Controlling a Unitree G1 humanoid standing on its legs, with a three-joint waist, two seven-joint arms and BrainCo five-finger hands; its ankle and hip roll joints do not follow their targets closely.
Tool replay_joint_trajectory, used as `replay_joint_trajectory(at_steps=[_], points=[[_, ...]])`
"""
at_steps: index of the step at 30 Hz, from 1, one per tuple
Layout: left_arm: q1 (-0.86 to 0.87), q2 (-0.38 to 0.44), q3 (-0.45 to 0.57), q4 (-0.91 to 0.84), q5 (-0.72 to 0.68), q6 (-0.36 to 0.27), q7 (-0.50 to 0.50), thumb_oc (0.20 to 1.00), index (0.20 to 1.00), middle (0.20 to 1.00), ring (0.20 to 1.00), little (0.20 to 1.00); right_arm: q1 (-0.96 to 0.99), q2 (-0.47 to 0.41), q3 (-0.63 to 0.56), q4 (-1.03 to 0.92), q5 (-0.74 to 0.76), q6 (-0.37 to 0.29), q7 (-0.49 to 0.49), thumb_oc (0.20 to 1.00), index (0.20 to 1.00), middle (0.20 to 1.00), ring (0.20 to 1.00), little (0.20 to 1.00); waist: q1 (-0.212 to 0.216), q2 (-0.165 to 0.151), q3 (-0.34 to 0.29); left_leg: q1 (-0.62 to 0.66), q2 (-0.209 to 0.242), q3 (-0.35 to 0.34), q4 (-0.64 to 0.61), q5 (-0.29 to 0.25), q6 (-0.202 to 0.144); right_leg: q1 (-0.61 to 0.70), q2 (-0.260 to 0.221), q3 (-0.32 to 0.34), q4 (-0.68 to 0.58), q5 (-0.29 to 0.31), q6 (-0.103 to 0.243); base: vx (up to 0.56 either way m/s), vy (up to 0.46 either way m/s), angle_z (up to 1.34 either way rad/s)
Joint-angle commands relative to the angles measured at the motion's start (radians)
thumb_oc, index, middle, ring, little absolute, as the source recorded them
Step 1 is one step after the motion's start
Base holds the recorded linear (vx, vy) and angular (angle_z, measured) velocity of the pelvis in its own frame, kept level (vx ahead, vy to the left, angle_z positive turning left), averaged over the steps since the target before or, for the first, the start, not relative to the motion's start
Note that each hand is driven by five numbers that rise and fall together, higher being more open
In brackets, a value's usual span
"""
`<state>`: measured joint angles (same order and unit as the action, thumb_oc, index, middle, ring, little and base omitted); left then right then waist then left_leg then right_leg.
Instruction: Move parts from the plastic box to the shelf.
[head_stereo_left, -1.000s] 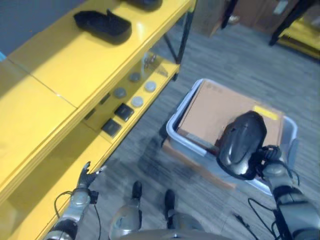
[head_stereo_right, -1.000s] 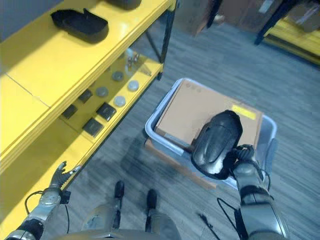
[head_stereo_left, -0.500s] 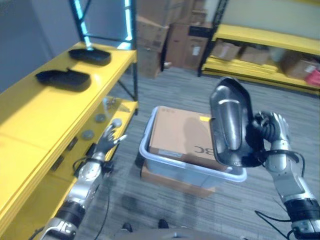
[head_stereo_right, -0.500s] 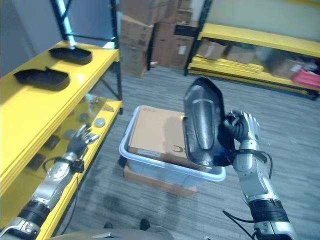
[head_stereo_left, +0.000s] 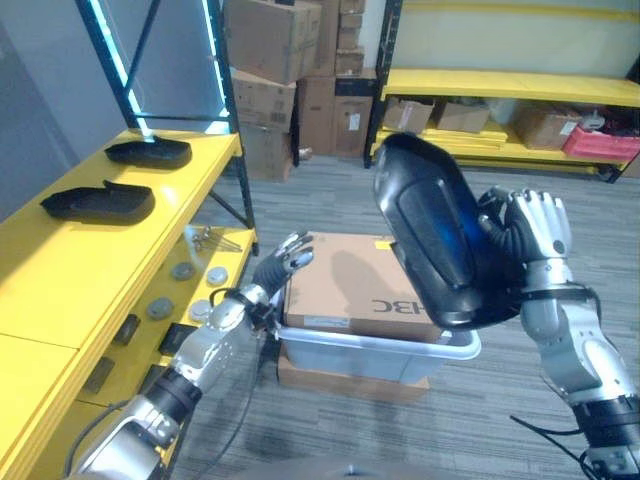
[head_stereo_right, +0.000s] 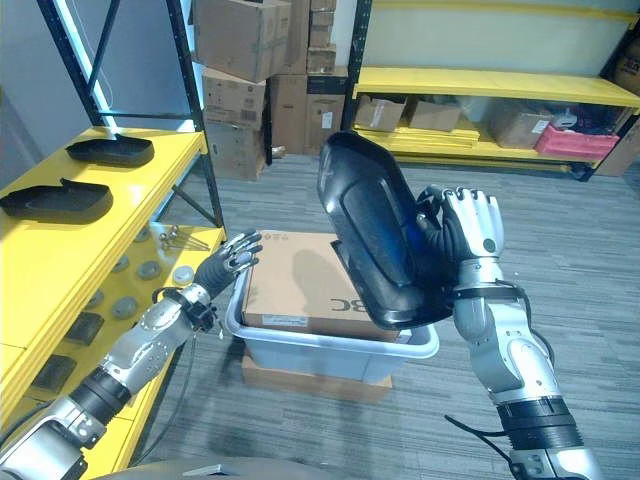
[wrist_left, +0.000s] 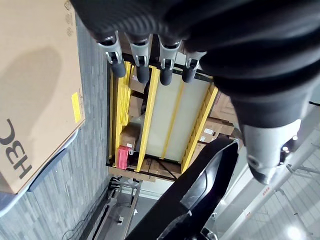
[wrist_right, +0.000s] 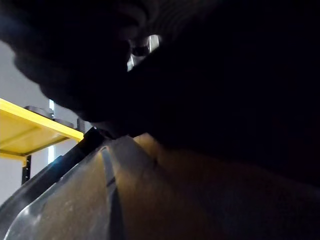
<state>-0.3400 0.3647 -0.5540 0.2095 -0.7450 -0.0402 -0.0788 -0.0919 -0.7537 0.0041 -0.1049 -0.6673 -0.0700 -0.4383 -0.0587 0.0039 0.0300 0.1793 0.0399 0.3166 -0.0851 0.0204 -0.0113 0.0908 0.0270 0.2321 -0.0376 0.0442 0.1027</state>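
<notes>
Lifted higher than half a second ago, with the left robot hand (head_stereo_left: 282, 263) raised toward the plastic box (head_stereo_left: 380, 347) and the view swung up. Right robot hand (head_stereo_left: 527, 232) clamped on the edge of the black part (head_stereo_left: 430, 230), held upright above the box, long axis tilted top-left to bottom-right. Left robot hand with fingers spread, holding nothing, just beside the cardboard carton (head_stereo_left: 355, 280) in the box. Yellow shelf (head_stereo_left: 70, 270) well off to the robot's left, beyond the left hand, already carrying two black parts (head_stereo_left: 98, 203); so the carry probably runs leftward across the box.
</notes>
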Motion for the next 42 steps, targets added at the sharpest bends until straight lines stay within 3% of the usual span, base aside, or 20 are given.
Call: replay_joint_trajectory(at_steps=[1,9,10,12,17,18,19,24,29,41,42], points=[[-0.112,-0.027,-0.058,0.098,0.001,-0.028,0.0,1.0,1.0,1.0,1.0,1.0,-0.11,-0.015,-0.016,-0.074,0.018,-0.037,-0.058,0.2,0.2,0.2,0.2,0.2,0.053,-0.004,-0.066,0.054,0.048,-0.012,0.059,-0.179,-0.032,-0.048,0.006,-0.043,0.153,-0.196,0.14,-0.01,0.005,-0.05],[-0.204,-0.168,-0.039,0.369,0.147,-0.061,0.115,1.0,1.0,1.0,1.0,1.0,-0.2,0.13,0.165,-0.199,0.1,-0.098,-0.036,0.2,0.2,0.2,0.2,0.2,0.042,0.002,-0.071,0.062,0.049,-0.007,0.06,-0.174,-0.036,-0.046,0.004,-0.035,0.15,-0.19,0.14,-0.01,-0.001,-0.03],[-0.206,-0.17,-0.037,0.373,0.147,-0.063,0.114,1.0,1.0,1.0,1.0,1.0,-0.202,0.129,0.167,-0.198,0.1,-0.098,-0.035,0.2,0.2,0.2,0.2,0.2,0.04,0.003,-0.07,0.062,0.049,-0.007,0.06,-0.174,-0.036,-0.046,0.004,-0.035,0.15,-0.19,0.14,0.0,0.0,0.0],[-0.236,-0.226,-0.017,0.459,0.136,-0.074,0.137,1.0,1.0,1.0,1.0,1.0,-0.247,0.211,0.271,-0.227,0.179,-0.132,-0.009,0.2,0.2,0.2,0.2,0.2,0.03,0.01,-0.071,0.065,0.05,-0.003,0.06,-0.173,-0.036,-0.05,0.004,-0.03,0.155,-0.19,0.138,-0.02,0.0,-0.06],[-0.259,-0.265,0.001,0.467,0.084,-0.104,0.17,1.0,1.0,1.0,1.0,1.0,-0.285,0.293,0.365,-0.224,0.267,-0.153,0.005,0.2,0.2,0.2,0.2,0.2,0.021,0.016,-0.064,0.062,0.048,0.001,0.061,-0.17,-0.036,-0.058,0.002,-0.03,0.16,-0.189,0.137,-0.01,0.001,-0.02],[-0.263,-0.266,0.004,0.449,0.085,-0.122,0.182,0.545,0.545,0.545,0.545,0.545,-0.291,0.306,0.385,-0.221,0.285,-0.157,0.008,0.2,0.2,0.2,0.2,0.2,0.021,0.017,-0.062,0.06,0.047,0.002,0.062,-0.169,-0.036,-0.061,0.002,-0.03,0.161,-0.188,0.136,-0.03,-0.004,-0.06],[-0.261,-0.266,0.007,0.43,0.087,-0.142,0.198,0.2,0.2,0.2,0.2,0.2,-0.296,0.32,0.404,-0.21,0.299,-0.16,0.008,0.2,0.2,0.2,0.2,0.2,0.021,0.017,-0.058,0.059,0.047,0.004,0.063,-0.169,-0.036,-0.062,0.002,-0.031,0.164,-0.188,0.136,-0.03,-0.007,-0.07],[-0.234,-0.253,0.042,0.319,0.09,-0.224,0.252,0.2,0.2,0.2,0.2,0.2,-0.281,0.346,0.455,-0.181,0.351,-0.18,0.019,0.2,0.2,0.2,0.2,0.2,0.024,0.009,-0.049,0.048,0.047,0.008,0.068,-0.166,-0.036,-0.073,-0.001,-0.031,0.17,-0.19,0.134,-0.03,-0.021,-0.1],[-0.235,-0.241,0.071,0.284,0.127,-0.261,0.29,0.2,0.2,0.2,0.2,0.2,-0.262,0.353,0.463,-0.192,0.378,-0.19,0.02,0.2,0.2,0.2,0.2,0.2,0.019,0.01,-0.043,0.039,0.046,0.01,0.07,-0.164,-0.037,-0.086,-0.002,-0.034,0.178,-0.194,0.134,-0.01,-0.01,-0.01],[-0.217,-0.132,0.07,0.155,0.375,-0.272,0.374,0.2,0.2,0.2,0.2,0.2,-0.257,0.316,0.428,-0.221,0.354,-0.207,-0.002,0.2,0.2,0.2,0.2,0.2,0.041,0.022,-0.029,0.015,0.048,-0.022,0.073,-0.153,-0.042,-0.096,-0.013,-0.065,0.184,-0.204,0.126,0.0,-0.017,0.06],[-0.19,-0.093,0.093,0.113,0.427,-0.27,0.399,0.2,0.2,0.2,0.2,0.2,-0.259,0.3,0.397,-0.22,0.328,-0.201,-0.02,0.2,0.2,0.2,0.2,0.2,0.058,0.023,-0.024,0.008,0.049,-0.038,0.07,-0.147,-0.044,-0.093,-0.018,-0.08,0.185,-0.208,0.122,0.0,-0.039,0.19]])
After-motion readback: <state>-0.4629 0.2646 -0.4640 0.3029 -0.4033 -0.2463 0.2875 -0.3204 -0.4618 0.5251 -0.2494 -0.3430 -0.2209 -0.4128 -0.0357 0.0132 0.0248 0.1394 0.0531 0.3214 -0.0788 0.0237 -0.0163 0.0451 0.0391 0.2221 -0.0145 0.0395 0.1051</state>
